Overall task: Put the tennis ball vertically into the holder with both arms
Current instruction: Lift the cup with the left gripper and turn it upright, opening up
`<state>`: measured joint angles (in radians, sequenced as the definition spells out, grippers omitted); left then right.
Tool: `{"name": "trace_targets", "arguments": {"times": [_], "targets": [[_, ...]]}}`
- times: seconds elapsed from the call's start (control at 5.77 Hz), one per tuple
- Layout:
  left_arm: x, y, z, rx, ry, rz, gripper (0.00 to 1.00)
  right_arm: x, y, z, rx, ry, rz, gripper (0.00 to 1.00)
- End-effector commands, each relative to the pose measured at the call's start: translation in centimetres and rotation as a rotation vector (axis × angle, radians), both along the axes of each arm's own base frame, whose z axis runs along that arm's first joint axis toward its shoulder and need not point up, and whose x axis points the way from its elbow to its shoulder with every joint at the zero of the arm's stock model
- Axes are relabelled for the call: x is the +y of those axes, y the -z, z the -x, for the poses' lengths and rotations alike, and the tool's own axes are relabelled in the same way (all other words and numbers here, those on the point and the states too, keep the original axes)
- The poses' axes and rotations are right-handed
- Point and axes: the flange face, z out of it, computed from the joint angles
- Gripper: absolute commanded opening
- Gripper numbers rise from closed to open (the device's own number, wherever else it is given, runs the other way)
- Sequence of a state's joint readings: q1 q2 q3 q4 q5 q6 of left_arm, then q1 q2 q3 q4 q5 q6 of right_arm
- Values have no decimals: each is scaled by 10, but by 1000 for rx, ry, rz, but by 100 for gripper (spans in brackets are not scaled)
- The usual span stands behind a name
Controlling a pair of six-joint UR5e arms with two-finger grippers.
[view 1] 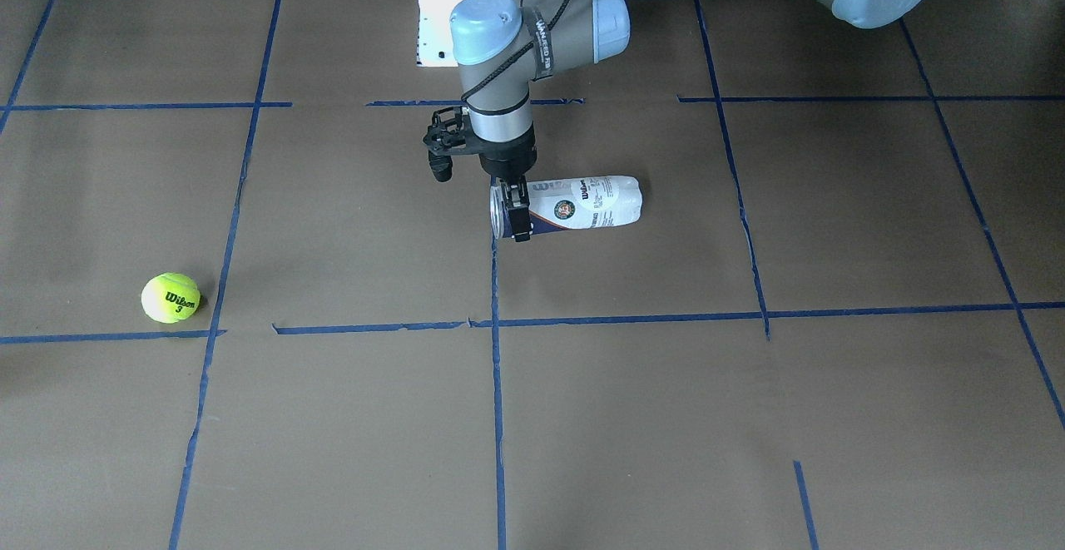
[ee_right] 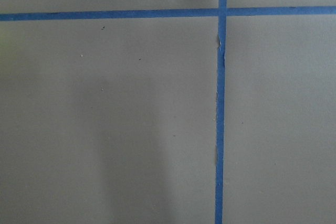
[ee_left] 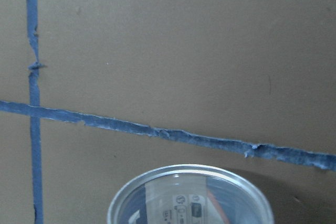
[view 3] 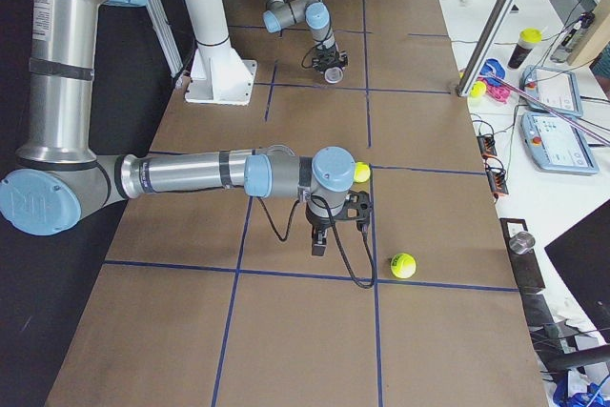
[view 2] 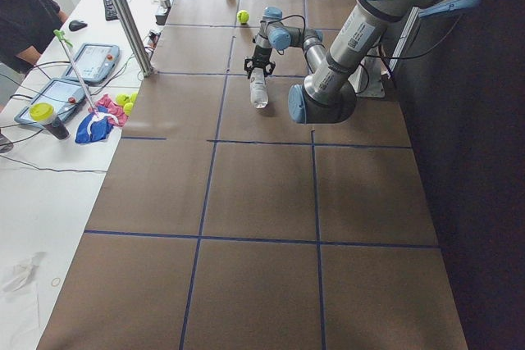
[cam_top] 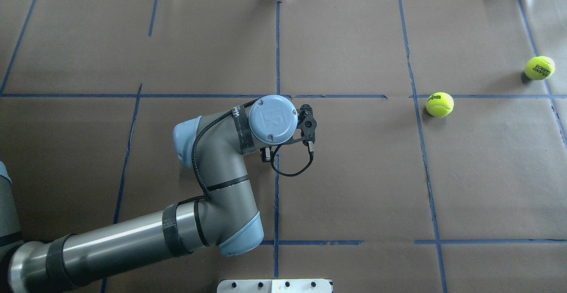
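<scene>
— Front-facing view first: how does the holder (view 1: 582,200) look?
— It is a clear tube lying on its side, with a white and navy label, a round emblem and a silvery rim at the open end. The left gripper (view 1: 513,217) comes straight down on that open end, a finger on either side of the tube. The closed end points away from it toward the robot's left. Whether the fingers press the tube or only flank it, I cannot tell.
— And the tennis ball (view 1: 170,297)?
— Fuzzy yellow-green, with black "Wilson 3" facing up. It sits on the table (view 1: 749,417), well apart from the left gripper, off to the robot's right and farther from the base.
— Overhead?
— The left arm (cam_top: 221,182) hides its gripper and the holder under its wrist. The tennis ball lies off to the wrist's right, with a second ball (cam_top: 539,68) beyond it.
— Left side view?
— The holder is a pale sliver running from the gripper toward this camera, too small for detail.
— Right side view?
— Far off, the holder's round mouth faces this camera. Nearer, the right gripper (view 3: 321,243) hangs from the right arm (view 3: 191,173), and both balls show near it. I cannot tell whether its fingers are apart or together.
— Wrist cameras?
— Left: the holder's rim and label are cut off by the bottom edge, with blue tape (ee_left: 173,136) beyond. Right: tape, and a sliver of a ball at the top edge.
</scene>
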<state>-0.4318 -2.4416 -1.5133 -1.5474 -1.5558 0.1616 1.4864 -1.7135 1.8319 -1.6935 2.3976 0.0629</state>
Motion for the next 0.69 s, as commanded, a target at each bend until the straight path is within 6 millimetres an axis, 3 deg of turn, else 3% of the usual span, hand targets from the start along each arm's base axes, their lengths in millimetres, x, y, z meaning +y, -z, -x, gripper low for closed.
{"name": "trace_targets", "arguments": {"times": [0.0, 0.17, 0.35, 0.52], "targets": [[-18, 55, 45, 388, 168, 0, 61, 0, 1, 0, 0, 0, -1, 100], [-27, 77, 66, 601, 235, 14, 61, 0, 6, 0, -4, 0, -12, 100], [-26, 70, 82, 832, 342, 26, 61, 0, 10, 2, -33, -1, -13, 100], [-15, 42, 82, 1039, 453, 11, 62, -1, 19, 3, -54, 1, -27, 100]]}}
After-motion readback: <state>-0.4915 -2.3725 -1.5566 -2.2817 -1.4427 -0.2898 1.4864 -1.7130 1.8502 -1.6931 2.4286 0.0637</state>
